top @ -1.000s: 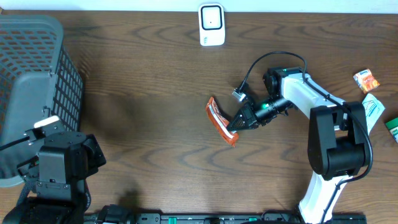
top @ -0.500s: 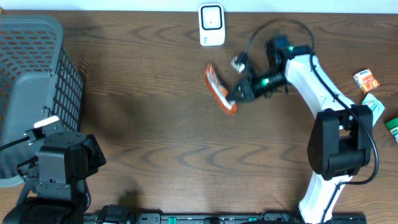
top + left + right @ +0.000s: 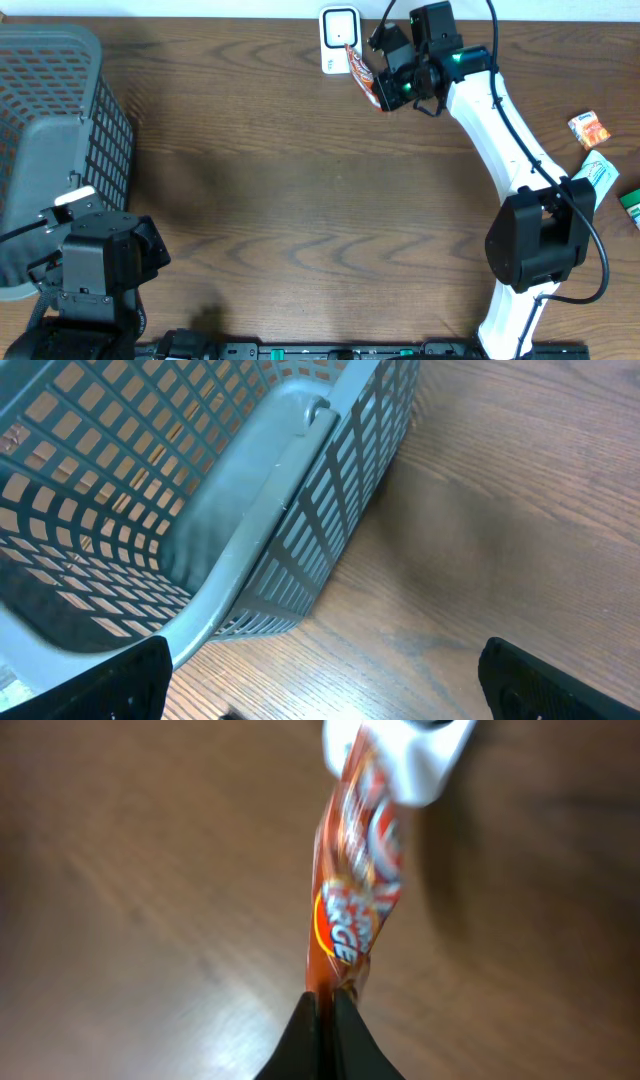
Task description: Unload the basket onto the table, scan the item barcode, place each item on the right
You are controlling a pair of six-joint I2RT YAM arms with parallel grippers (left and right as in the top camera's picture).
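An orange-red snack packet (image 3: 363, 72) hangs in the air at the back of the table, right beside the white barcode scanner (image 3: 340, 38). My right gripper (image 3: 383, 91) is shut on the packet's lower end. In the right wrist view the packet (image 3: 352, 900) stands up from the pinched fingertips (image 3: 327, 1005), its far end overlapping the scanner (image 3: 425, 755). My left gripper (image 3: 320, 685) is open at the right edge of the grey basket (image 3: 250, 510), with nothing between its fingers (image 3: 110, 685).
The grey mesh basket (image 3: 50, 140) fills the left side of the table. At the right edge lie a small orange packet (image 3: 589, 129), a white-and-blue packet (image 3: 600, 175) and a green item (image 3: 631, 203).
The right arm has carried the packet from mid-table up and back to the scanner. The left arm has not moved.
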